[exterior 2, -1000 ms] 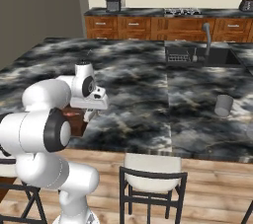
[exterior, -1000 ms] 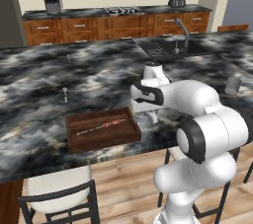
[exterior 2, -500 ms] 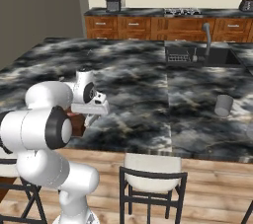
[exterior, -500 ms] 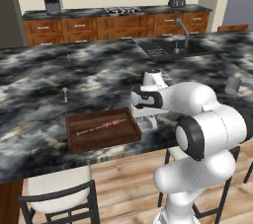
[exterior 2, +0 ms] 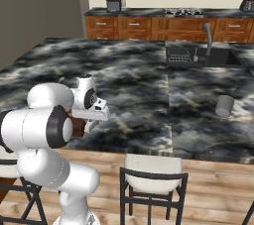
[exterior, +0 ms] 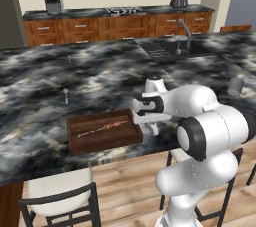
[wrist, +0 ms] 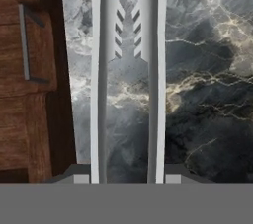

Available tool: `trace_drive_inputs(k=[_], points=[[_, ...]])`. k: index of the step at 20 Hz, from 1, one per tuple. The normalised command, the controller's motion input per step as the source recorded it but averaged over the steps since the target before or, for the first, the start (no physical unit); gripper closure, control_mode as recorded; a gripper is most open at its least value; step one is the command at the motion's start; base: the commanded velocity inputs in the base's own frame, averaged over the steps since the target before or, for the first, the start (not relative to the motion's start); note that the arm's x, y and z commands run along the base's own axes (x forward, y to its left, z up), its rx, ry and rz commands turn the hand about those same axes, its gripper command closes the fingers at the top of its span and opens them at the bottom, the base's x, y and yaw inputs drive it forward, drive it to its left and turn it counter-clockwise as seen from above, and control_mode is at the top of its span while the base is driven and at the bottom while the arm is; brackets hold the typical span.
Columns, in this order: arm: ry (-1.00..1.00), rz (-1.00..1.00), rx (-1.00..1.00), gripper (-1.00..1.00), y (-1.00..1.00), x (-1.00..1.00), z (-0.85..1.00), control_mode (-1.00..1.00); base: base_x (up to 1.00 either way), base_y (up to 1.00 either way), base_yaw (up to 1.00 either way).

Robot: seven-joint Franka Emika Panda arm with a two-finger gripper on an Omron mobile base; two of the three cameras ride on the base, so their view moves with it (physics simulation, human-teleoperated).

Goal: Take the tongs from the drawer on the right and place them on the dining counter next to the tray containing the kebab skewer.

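Gripper (wrist: 126,176): clamped on the tongs (wrist: 127,70), one fingertip against each metal arm.
Tongs: just beside the tray (exterior: 102,132), at its right end, over the dining counter (exterior: 60,76); whether they touch the stone I cannot tell.
Kebab skewer (exterior: 104,128): lying lengthwise inside the tray.
Tray: near the counter's front edge.
Counter: glossy black marbled stone with a sink (exterior: 172,48) set in beyond the tray.
Room: wooden cabinets (exterior: 115,27) along the back wall, stools (exterior 2: 153,177) on wood flooring.

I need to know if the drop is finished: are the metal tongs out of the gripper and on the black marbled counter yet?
Not yet. The silver metal tongs are between the gripper fingers, over the black marbled counter beside the brown wooden tray.
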Motion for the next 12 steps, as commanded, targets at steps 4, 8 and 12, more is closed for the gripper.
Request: trace_drive_inputs(k=[4, 8, 12], points=[[0.00, 0.00, 0.00, 1.00, 0.00, 0.00, -0.23, -1.00, 0.00, 0.00, 0.00], [0.00, 0.00, 0.00, 1.00, 0.00, 0.00, -0.14, -1.00, 0.00, 0.00, 0.00], [0.00, 0.00, 0.00, 1.00, 0.00, 0.00, -0.20, -1.00, 0.00, 0.00, 0.00]])
